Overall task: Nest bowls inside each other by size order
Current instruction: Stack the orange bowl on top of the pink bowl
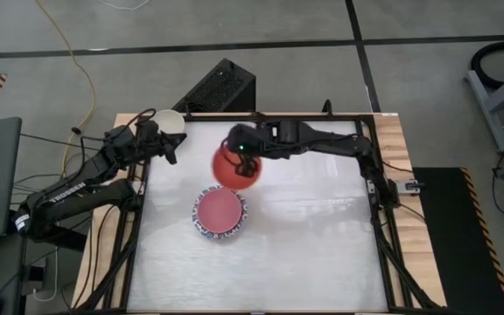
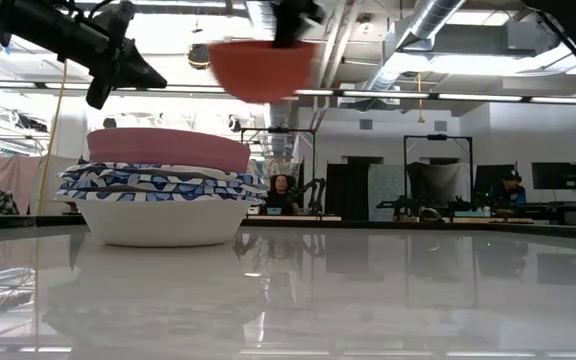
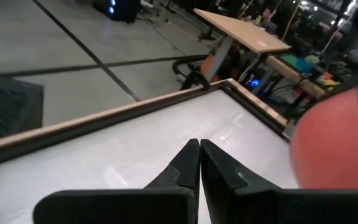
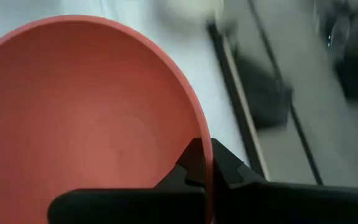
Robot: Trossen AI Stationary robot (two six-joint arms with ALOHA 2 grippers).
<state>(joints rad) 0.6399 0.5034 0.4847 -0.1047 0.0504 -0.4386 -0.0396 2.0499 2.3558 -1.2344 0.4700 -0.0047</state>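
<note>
White table [image 1: 322, 254] w/ a wooden rim, seen from above, two dark robot arms reaching in from opposite sides. The right gripper [image 1: 245, 163] is up in the air over the table's far middle, jaws clamped on the rim of a red bowl [image 1: 237, 166]; in its wrist view one finger sits inside the bowl and one outside, pinching the wall. From table height the red bowl hangs upright, well above the surface, clear of everything, a bit to the right of the stack [image 2: 163, 195] below. That stack sits on the table nearer the front: a pink bowl [image 1: 218, 211] on top, nested in blue-and-white patterned bowls [image 2: 158, 180], all resting in a plain white bowl [image 2: 163, 222] at the bottom. From above only the pink inside and a patterned rim show. The left gripper [image 1: 171, 150] waits above the table's far left corner, jaws shut tight on nothing, fingers [image 3: 191, 168] touching each other. Just beside it, at the corner, a cream-white bowl [image 1: 168, 120] sits alone, partly hidden by the arm. Room beyond: desks, monitors, a few people seated far off.
</note>
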